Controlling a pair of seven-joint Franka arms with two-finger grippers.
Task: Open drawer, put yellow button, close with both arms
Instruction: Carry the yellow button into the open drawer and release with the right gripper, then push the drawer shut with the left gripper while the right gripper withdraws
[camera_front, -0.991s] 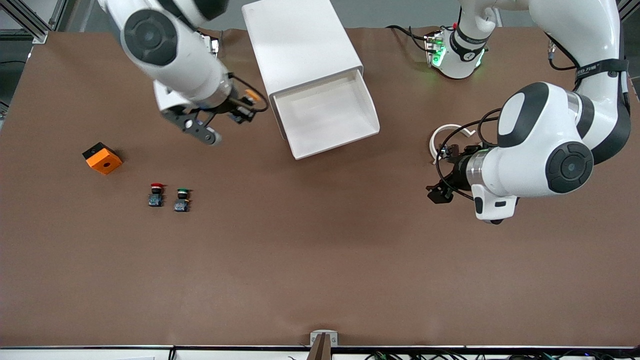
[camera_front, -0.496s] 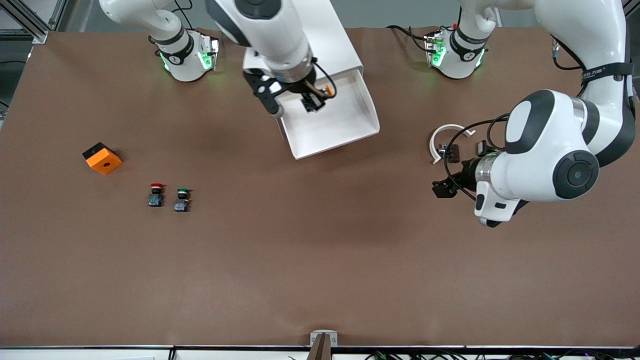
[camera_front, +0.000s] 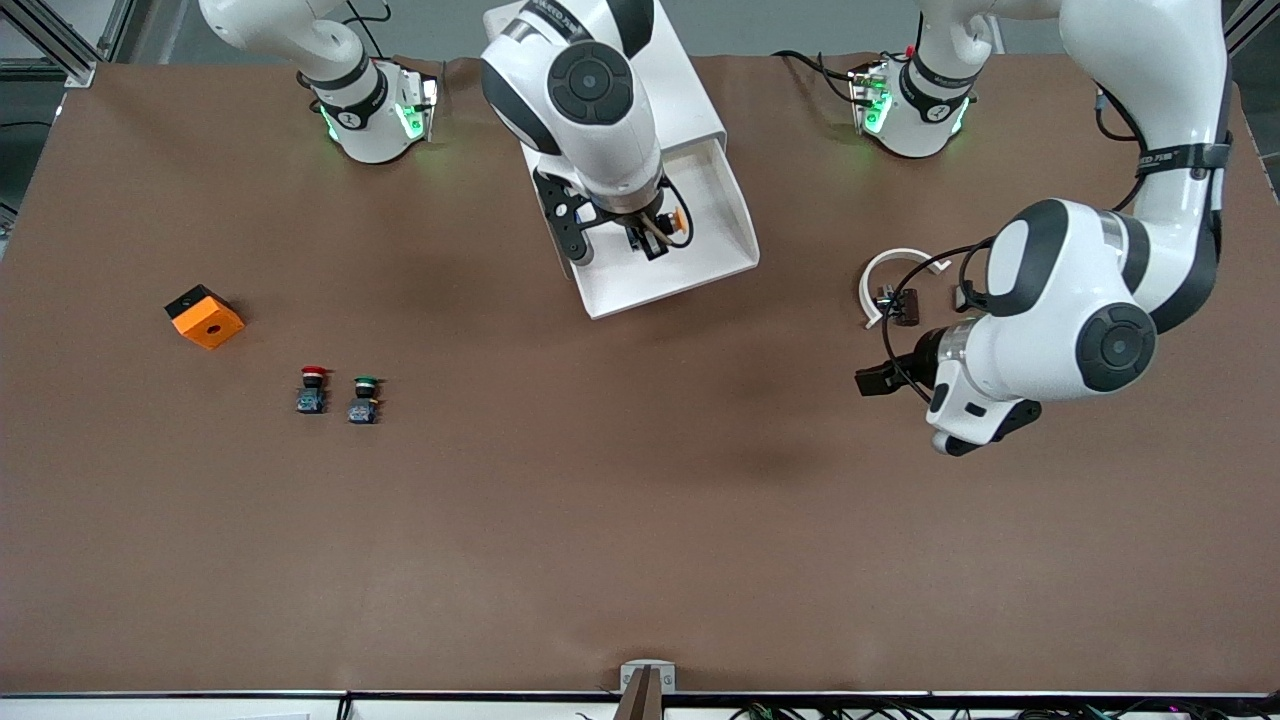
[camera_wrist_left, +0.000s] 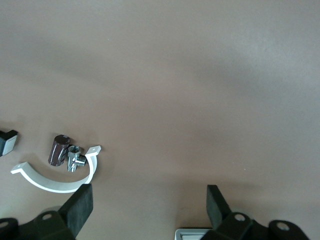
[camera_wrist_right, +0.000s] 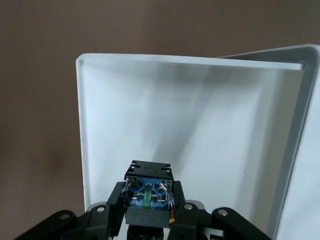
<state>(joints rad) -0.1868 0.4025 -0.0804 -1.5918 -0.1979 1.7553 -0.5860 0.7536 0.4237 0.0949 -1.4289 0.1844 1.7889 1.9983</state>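
Right gripper (camera_front: 655, 235) hung over the open drawer (camera_front: 700, 275), jaws pinching the yellow button (camera_front: 677, 220), while the left gripper (camera_front: 872, 382) waited beside it, jaws spread.

Brown table (camera_front: 640, 520), white drawer (camera_front: 700, 270), yellow button (camera_front: 676, 219) with its blue base, an orange-and-black block (camera_front: 205, 317), red-capped button (camera_front: 313, 389), green-capped button (camera_front: 364, 400).

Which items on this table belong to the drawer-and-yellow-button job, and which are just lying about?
Part of the job:
- drawer, pulled open
- yellow button, held over the drawer by the right end effector
- left end effector, open, waiting

Lying about:
- red button
- green button
- orange block
- white curved clip
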